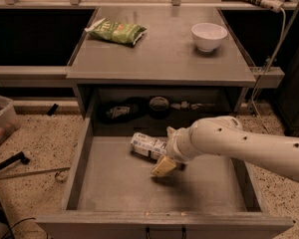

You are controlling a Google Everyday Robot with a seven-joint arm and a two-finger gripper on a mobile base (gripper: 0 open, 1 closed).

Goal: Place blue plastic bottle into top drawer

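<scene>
The blue plastic bottle (pixel 147 145) lies on its side on the bare bottom of the open top drawer (pixel 114 183), near the middle and toward the back. My gripper (pixel 164 152) is down inside the drawer at the bottle's right end. Its fingers stand spread, one yellowish fingertip (pixel 162 167) in front of the bottle with a gap to it, the other behind it. The bottle's cap end is hidden by the gripper. The white arm reaches in from the right.
A green snack bag (pixel 115 32) and a white bowl (pixel 208 36) sit on the grey table top (pixel 164 59). A dark recess behind the drawer holds clutter (pixel 159 105). A plastic bin (pixel 0 123) stands on the floor at left.
</scene>
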